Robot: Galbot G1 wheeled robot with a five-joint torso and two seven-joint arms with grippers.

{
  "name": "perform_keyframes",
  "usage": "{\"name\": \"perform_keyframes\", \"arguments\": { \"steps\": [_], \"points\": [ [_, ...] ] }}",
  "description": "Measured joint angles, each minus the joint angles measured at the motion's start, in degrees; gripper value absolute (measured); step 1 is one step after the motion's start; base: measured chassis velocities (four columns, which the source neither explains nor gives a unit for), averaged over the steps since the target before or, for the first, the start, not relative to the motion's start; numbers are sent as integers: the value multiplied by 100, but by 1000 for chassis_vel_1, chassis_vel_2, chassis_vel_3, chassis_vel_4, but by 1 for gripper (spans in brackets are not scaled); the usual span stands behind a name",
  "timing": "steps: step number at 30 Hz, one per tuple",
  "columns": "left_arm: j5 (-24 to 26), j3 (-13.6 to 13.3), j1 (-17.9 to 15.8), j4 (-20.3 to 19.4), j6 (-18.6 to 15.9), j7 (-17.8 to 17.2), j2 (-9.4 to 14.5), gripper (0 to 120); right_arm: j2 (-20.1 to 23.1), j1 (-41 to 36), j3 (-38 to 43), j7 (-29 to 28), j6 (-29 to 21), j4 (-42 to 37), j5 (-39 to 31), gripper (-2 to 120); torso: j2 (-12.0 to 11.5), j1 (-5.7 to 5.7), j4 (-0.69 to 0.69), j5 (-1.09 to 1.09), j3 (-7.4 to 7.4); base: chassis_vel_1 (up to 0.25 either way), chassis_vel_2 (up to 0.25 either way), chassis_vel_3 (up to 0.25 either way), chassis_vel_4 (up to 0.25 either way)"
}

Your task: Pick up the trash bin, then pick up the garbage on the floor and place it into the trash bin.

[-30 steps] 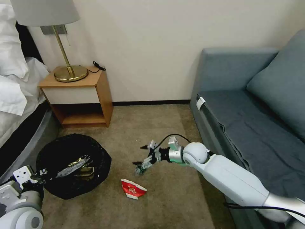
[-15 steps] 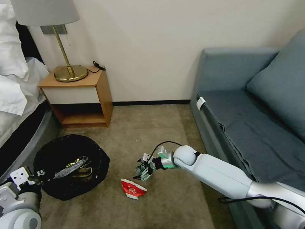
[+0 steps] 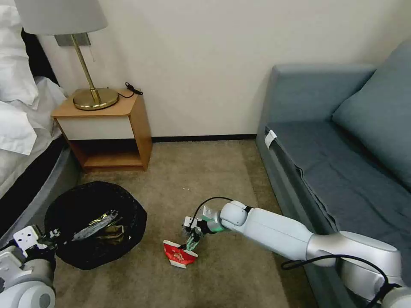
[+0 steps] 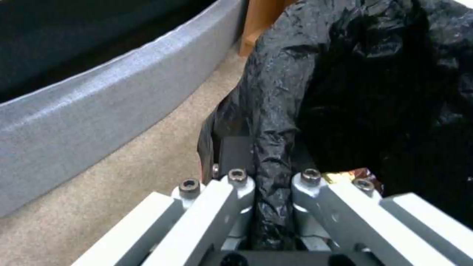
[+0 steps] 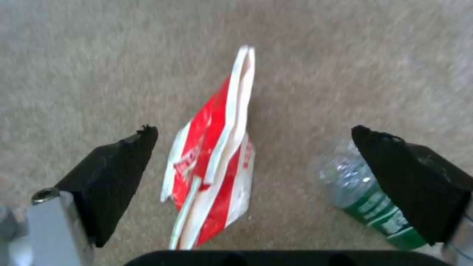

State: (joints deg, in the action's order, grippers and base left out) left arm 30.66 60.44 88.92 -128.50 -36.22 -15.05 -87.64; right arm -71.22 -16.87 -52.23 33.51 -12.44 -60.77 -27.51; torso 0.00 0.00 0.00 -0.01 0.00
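At the lower left of the head view, the left gripper (image 3: 51,234) is clamped on the near rim of the trash bin (image 3: 95,222), its fingers (image 4: 236,184) pinching a fold of the black bag. The bin is held up off the carpet (image 3: 239,265) at lower left, with a gold wrapper (image 3: 105,224) lying inside it. Just right of the bin, low in the centre of the frame, lies the crushed red-and-white cup (image 3: 179,254). The right gripper (image 3: 192,239) hangs directly over the cup with its fingers spread wide apart; in the right wrist view the cup (image 5: 212,173) lies between the two black pads (image 5: 118,173), and the small bottle (image 5: 369,199) lies on the carpet beside one pad. Farther back stand the nightstand (image 3: 107,128) with a lamp (image 3: 87,77) at upper left and the sofa (image 3: 342,162) at right.
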Motion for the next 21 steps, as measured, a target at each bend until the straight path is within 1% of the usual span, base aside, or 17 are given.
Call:
{"name": "perform_keyframes", "arguments": {
  "steps": [11,17,21],
  "points": [
    [4,5,-11,51,0,0,27,4,-296,-103,-367,-145,135,502,14,98,0,0,0,1,0,0,0,0,0],
    [4,-4,-12,62,2,0,21,4,-371,-143,-409,-207,184,642,46,98,0,0,0,1,0,0,0,0,0],
    [-2,-20,-10,80,14,4,6,4,-372,-160,-462,-259,196,675,54,93,0,0,0,1,0,0,0,0,0]
  ]
}}
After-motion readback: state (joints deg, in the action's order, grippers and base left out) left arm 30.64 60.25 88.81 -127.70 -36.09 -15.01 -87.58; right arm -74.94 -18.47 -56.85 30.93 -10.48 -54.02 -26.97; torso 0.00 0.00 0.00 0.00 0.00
